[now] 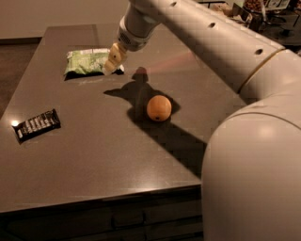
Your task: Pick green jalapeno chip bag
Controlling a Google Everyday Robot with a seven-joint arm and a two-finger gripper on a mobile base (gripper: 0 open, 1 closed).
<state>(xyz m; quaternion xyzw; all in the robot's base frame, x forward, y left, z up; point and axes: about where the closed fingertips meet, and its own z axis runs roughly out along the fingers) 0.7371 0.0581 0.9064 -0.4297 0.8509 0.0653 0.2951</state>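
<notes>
The green jalapeno chip bag (88,61) lies flat on the dark table (94,155) at the far left. It is light green with white patches. My gripper (112,65) hangs from the long white arm, with its yellowish fingers (115,56) pointing down over the bag's right end, above or at its edge. I cannot tell whether it touches the bag.
An orange (159,108) sits mid-table, right of and nearer than the bag. A dark flat bar wrapper (36,124) with white lettering lies near the left edge. My white arm (221,52) crosses the right side. Clutter (256,12) stands at the far right.
</notes>
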